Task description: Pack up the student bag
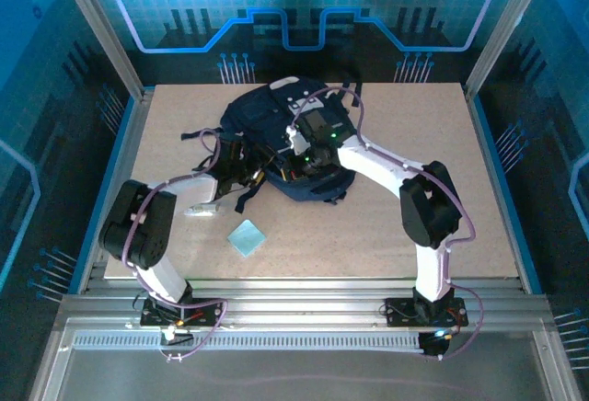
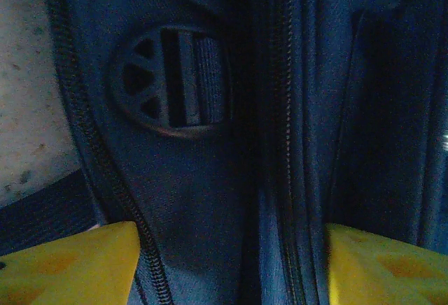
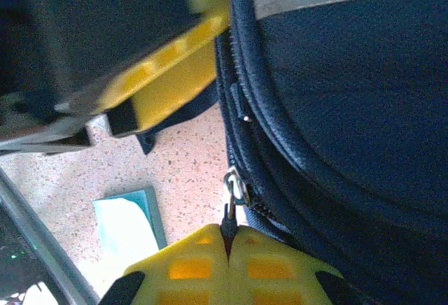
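Fabric of the student bag (image 1: 267, 111) lies slumped on the table (image 1: 396, 226) directly beneath both claws, its bulk spreading away beyond them; the right gripper (image 3: 228, 245) has its yellow tips pressed together on the zipper pull (image 3: 227, 214), with the bag's curved edge rising just to its right; we judge that this hold is meant to run the slider along its track, though we cannot tell whether to open or to close a compartment; the left gripper (image 2: 231, 266) hangs with its fingers (image 2: 70, 263) well apart and clamped on nothing, a round strap buckle (image 2: 171, 81) ahead of it and a line of zipper teeth (image 2: 287, 109) running out between the tips; we take that as a bracing post, ready to pin the cloth so the pull does not drag the whole bag; to the right claw's left, well apart on bare table, lies a pale teal square (image 3: 129, 224), perhaps an item yet to go in; a small white piece (image 1: 198, 208) rests behind the left claw, close by its forearm; from overhead the wrists cover the tips, so we read the pinch from the right wrist camera; the overhead view gives the layout instead, with both arms converging on the bag's near edge.
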